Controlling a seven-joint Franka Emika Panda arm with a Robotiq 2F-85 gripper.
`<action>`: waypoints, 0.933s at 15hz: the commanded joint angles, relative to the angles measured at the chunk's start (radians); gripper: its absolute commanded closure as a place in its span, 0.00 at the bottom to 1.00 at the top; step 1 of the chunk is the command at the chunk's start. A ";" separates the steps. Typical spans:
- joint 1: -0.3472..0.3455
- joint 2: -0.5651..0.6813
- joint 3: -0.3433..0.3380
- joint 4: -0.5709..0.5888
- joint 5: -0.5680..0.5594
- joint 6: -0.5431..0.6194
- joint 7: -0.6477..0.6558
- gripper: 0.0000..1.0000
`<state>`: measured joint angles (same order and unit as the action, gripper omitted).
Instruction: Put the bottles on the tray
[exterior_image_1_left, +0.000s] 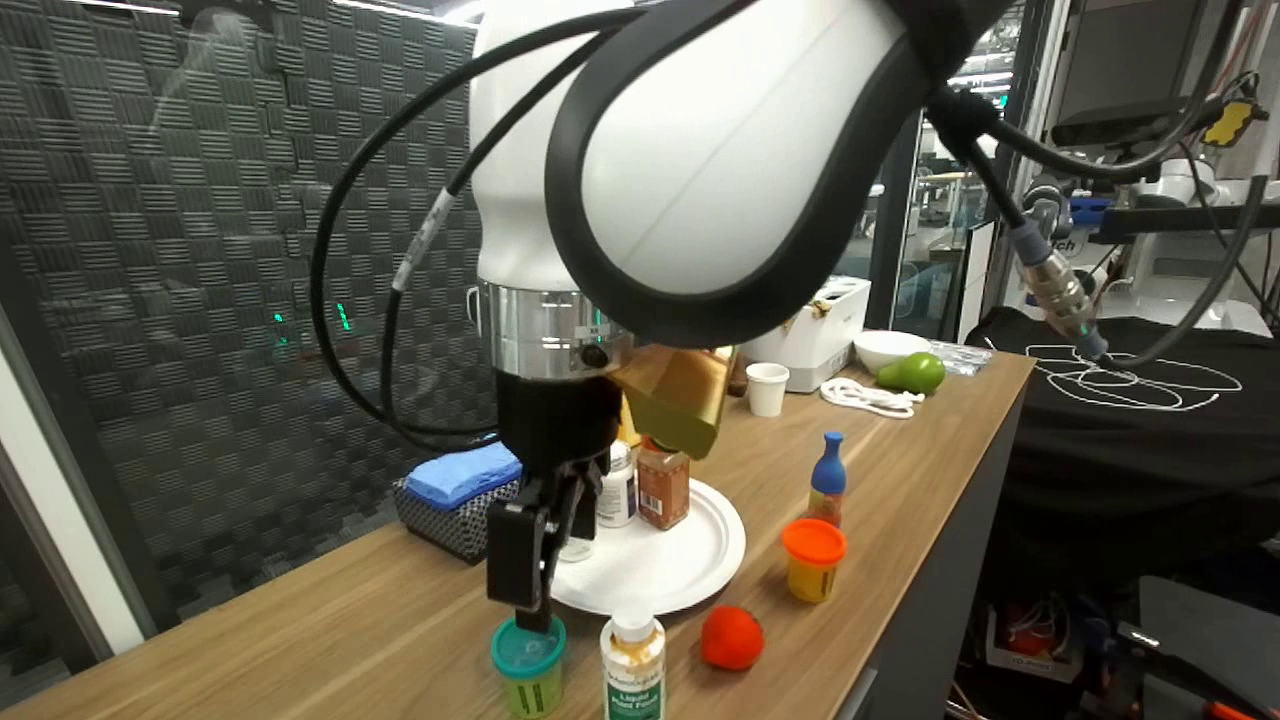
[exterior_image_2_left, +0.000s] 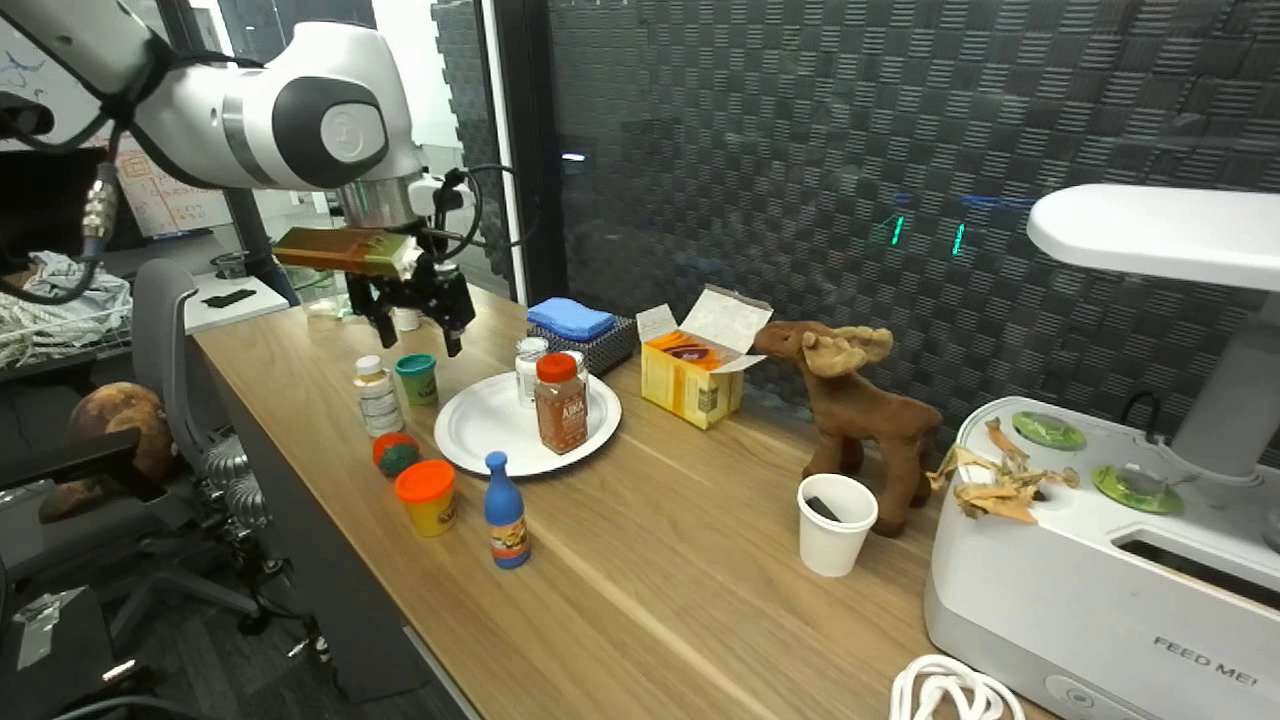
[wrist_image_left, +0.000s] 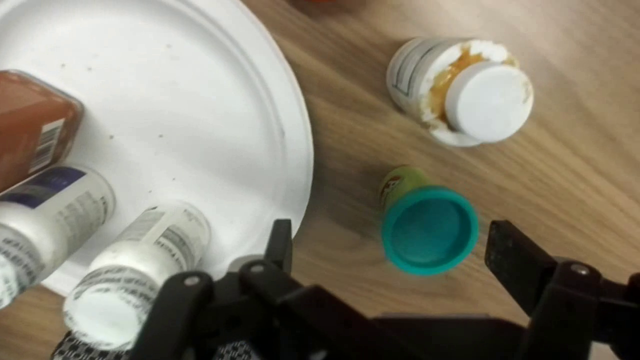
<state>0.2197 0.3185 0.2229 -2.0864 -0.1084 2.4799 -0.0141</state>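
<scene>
Closest to our camera on the wooden tabletop (exterior_image_1_left: 330, 640), in an exterior view, stands a white-capped Liquid Plant Food bottle (exterior_image_1_left: 634, 665), upright. Just beside it we see a green, teal-lidded tub (wrist_image_left: 430, 230), with our gripper (wrist_image_left: 387, 240) above it: fingers spread wide, nothing held, the lid nearer one finger than the other. Near both lies the tray (exterior_image_2_left: 490, 430), a round white plate, where a red-capped spice jar (exterior_image_2_left: 561, 415) and two white pill bottles (wrist_image_left: 65, 215) stand upright. A yellow, orange-lidded tub (exterior_image_1_left: 812, 570) and a slim blue bottle (exterior_image_2_left: 505, 515) are on the wood, with a red, green-topped fruit (exterior_image_1_left: 732, 638) near the plant food. Beyond the tray are a yellow carton (exterior_image_2_left: 690, 385) and a brown plush moose (exterior_image_2_left: 865, 415). We judge the step in hand to be lining up on the teal-lidded tub, three bottles placed and four left. Next, we should centre the lid between the fingers, lower, squeeze the tub's sides, then lift over the tray's rim and release on its bare area.
</scene>
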 joint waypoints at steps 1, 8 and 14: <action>0.009 0.013 0.024 -0.013 0.041 -0.009 -0.048 0.00; 0.042 0.057 0.028 0.017 0.013 -0.011 -0.049 0.00; 0.074 0.081 -0.007 0.041 -0.075 0.022 -0.017 0.00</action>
<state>0.2662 0.3817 0.2426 -2.0802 -0.1376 2.4851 -0.0459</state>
